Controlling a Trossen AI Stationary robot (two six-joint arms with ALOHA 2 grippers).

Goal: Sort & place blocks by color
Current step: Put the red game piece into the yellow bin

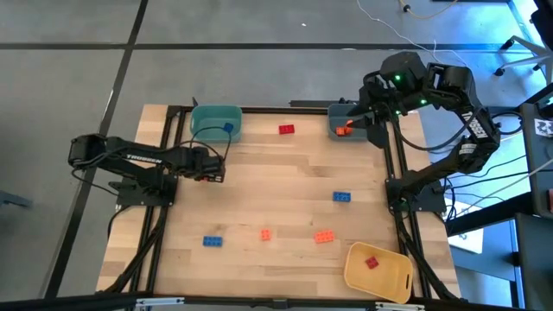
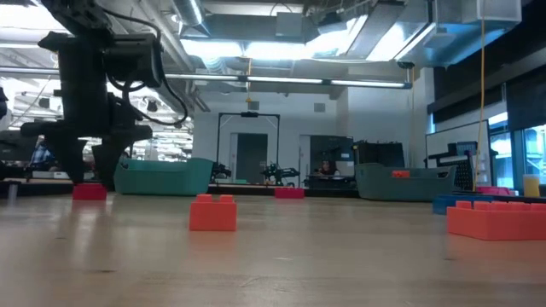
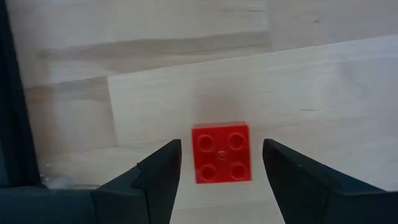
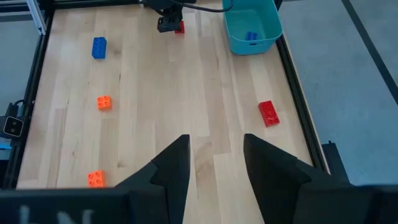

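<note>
A square red block [image 3: 221, 152] lies flat on the table between the open fingers of my left gripper [image 3: 221, 163], with a gap on each side. In the high view that gripper [image 1: 212, 171] is near the table's left edge, in front of the teal bin [image 1: 216, 121], which holds a blue block [image 1: 228, 128]. My right gripper [image 4: 216, 155] is open and holds nothing. It hangs over the grey-blue bin [image 1: 346, 121], which holds an orange block [image 1: 342, 131]. Loose on the table are a red block [image 1: 286, 130], two blue blocks [image 1: 341, 196] [image 1: 212, 241] and two orange blocks [image 1: 265, 234] [image 1: 324, 236].
The yellow bin [image 1: 378, 270] sits at the near right corner with a red block [image 1: 371, 263] inside. The teal and grey-blue bins stand along the far edge. Black frame rails [image 1: 399, 173] run along the left and right sides. Bare wood [image 1: 276, 181] lies mid-table.
</note>
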